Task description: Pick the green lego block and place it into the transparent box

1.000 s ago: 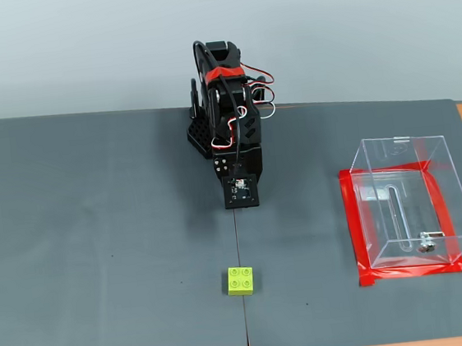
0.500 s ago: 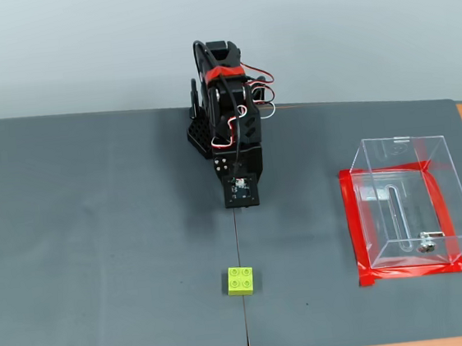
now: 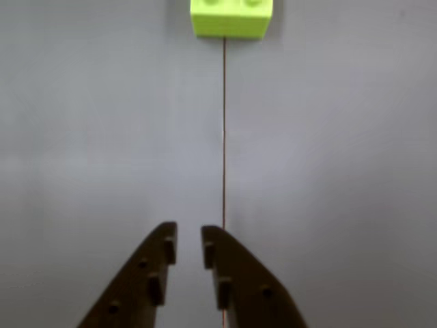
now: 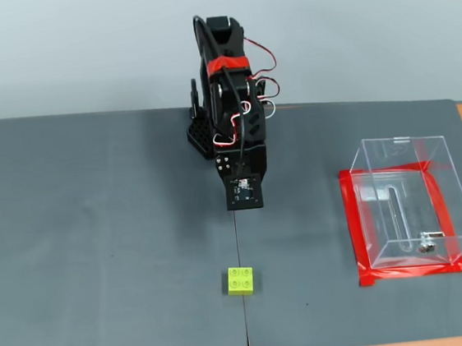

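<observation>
Black arm (image 4: 234, 123) — red tape, red-white cables

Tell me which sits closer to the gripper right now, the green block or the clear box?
The green lego block: it lies straight ahead of the gripper on the mat seam, while the transparent box stands off to the right in the fixed view, ringed by red tape.

Light even and diffuse in both views, moderately bright. Fixed view sharp; only faint, soft shadows on the mat (image 4: 95, 220). Wrist view soft and slightly blurred throughout, edges hazy. No glare, no evident edge distortion.
</observation>
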Motion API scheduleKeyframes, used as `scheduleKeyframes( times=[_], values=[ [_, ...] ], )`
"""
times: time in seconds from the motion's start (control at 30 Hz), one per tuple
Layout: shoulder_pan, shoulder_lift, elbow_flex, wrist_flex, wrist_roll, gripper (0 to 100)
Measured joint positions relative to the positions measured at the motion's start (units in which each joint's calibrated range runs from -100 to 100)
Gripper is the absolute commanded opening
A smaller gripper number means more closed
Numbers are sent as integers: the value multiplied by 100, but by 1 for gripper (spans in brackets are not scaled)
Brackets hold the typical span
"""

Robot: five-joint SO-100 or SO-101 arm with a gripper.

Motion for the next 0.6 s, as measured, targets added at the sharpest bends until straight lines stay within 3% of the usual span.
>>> scheduleKeyframes(
  times=[0.6],
  values=[
    [7, 3594, -3125, -87, -10, 5]
  ],
)
